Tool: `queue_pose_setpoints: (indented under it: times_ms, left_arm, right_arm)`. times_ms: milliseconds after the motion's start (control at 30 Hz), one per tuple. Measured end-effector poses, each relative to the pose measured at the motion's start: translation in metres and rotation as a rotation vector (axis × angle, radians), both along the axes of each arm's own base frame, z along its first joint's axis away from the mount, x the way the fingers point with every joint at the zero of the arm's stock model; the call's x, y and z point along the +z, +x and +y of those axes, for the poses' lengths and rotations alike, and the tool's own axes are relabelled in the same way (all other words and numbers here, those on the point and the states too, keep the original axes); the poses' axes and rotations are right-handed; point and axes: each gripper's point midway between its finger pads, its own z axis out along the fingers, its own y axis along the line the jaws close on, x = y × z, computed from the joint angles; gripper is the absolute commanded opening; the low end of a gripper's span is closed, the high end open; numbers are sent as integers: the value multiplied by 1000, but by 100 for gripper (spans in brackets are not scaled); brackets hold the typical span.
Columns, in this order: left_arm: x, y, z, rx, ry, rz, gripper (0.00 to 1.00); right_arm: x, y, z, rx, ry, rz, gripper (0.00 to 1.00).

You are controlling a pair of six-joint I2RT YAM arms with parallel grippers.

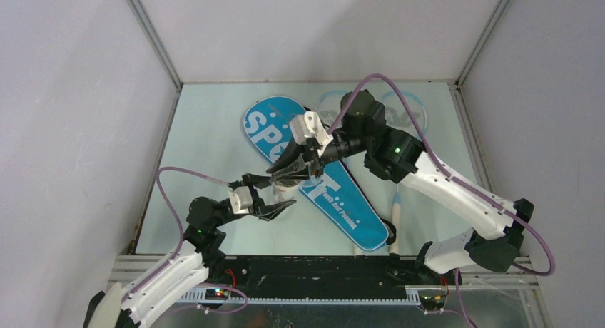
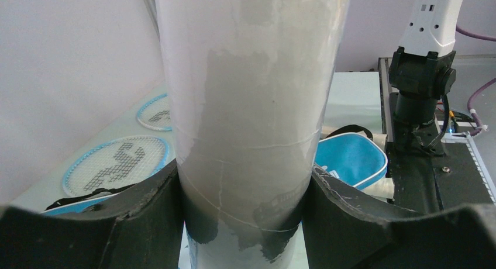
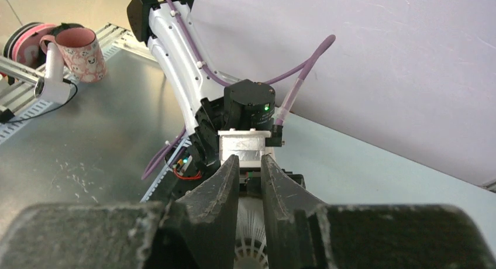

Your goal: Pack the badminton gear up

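My left gripper [image 1: 282, 204] is shut on the long white tube [image 1: 286, 192], which stands upright. In the left wrist view the tube [image 2: 251, 105] fills the middle between the fingers [image 2: 146, 216]. My right gripper [image 1: 285, 172] is just above the tube's top, shut on a white feather shuttlecock [image 3: 252, 237], which shows between its fingers [image 3: 219, 193]. The blue "SPORT" bag [image 1: 335, 192] lies diagonally on the table under both grippers. Two light-blue rackets [image 1: 408, 113] lie at the back, partly hidden by the right arm. Their heads also show in the left wrist view [image 2: 117, 164].
White racket handles [image 1: 397, 200] stick out beside the bag's near end. The bag's end with its black strap [image 2: 351, 155] lies by the right arm's base [image 2: 421, 82]. A pink mug [image 3: 82, 54] stands off the table. Walls enclose the table on three sides.
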Motion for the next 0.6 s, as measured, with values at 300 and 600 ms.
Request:
queue_pose_setpoints:
  times_ms: [300, 600]
  left_arm:
    - [0, 5, -5, -12, -24, 46, 37]
    - [4, 5, -7, -25, -59, 92, 37]
  right_arm:
    - [6, 10, 20, 3, 65, 56, 23]
    - [15, 30, 28, -29, 139, 78, 23]
